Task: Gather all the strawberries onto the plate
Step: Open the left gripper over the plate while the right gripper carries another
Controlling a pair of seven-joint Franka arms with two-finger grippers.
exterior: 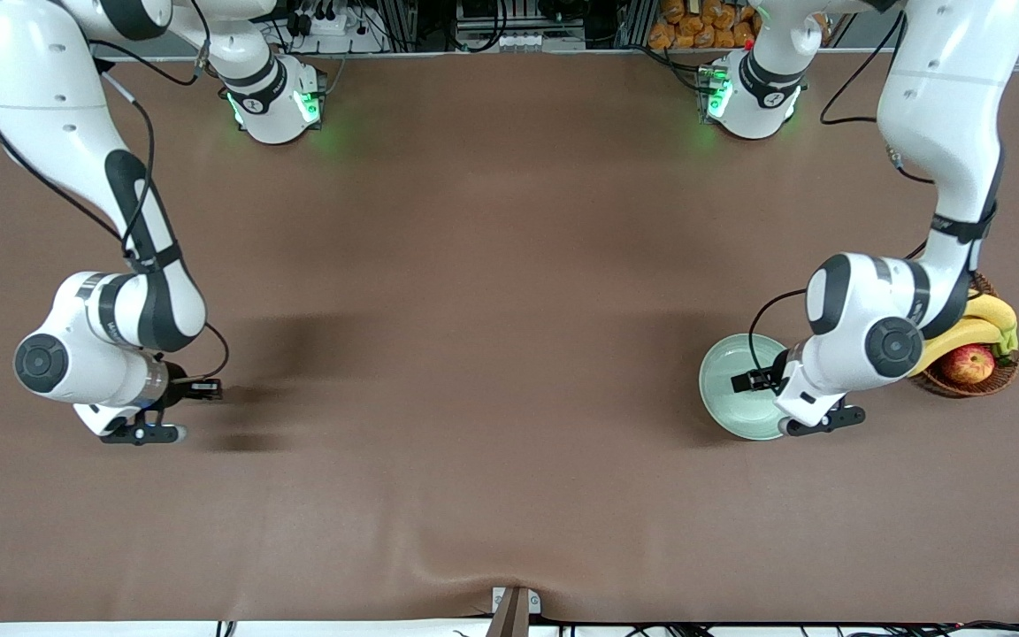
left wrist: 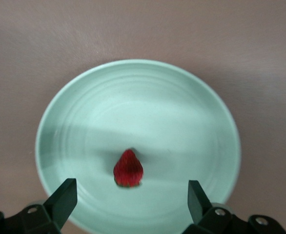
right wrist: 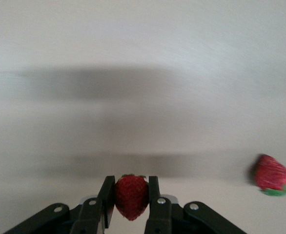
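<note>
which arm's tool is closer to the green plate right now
Left. The left tool hangs open right over the plate, above a strawberry lying in it. The right tool, shut on another strawberry, is at the table's right-arm end.

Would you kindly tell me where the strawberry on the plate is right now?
The strawberry lies in the mint-green plate, under the open left tool, beside the wicker basket.

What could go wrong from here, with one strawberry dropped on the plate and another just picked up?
1. The right pincer pinches its strawberry between its fingertips only; it could slip out on the way to the plate.
2. The left pincer hangs open over the plate; the arms could collide there.
3. The berry on the plate lies loose and could roll when another lands.
4. A third berry lies on the table.
</note>
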